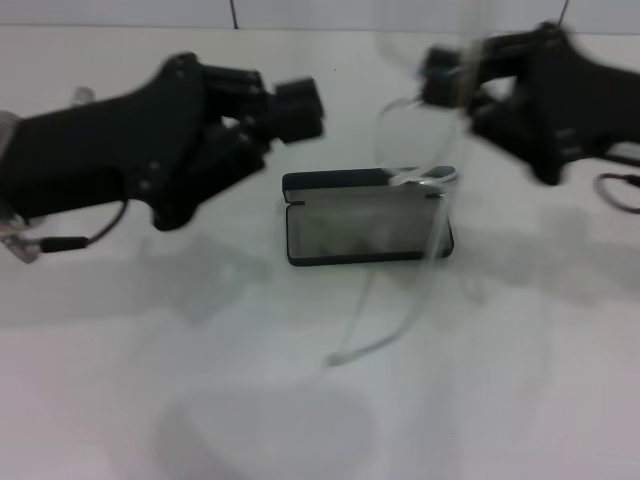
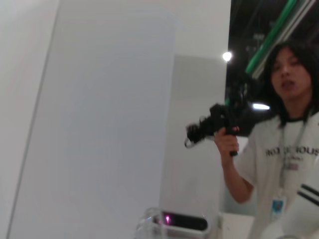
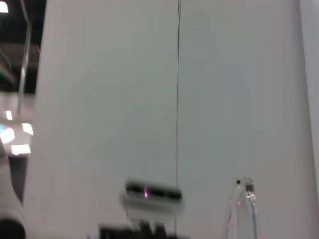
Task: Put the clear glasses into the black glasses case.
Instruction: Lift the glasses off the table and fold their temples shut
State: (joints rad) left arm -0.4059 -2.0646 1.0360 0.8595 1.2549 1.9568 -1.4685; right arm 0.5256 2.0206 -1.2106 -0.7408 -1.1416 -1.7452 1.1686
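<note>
So the case (image 1: 366, 228) lies open on the white worktop (image 1: 500, 400), its grey lining bare, and the glasses (image 1: 425, 190) hang in the air over its right end, one long clear arm trailing down past the front edge. The right gripper (image 1: 445, 85) seems clamped on the frame's top, though its jaws blur; the left gripper (image 1: 290, 108) hovers beside the case, and I cannot tell its jaws. Lowering, folding and release remain, I'd judge.
</note>
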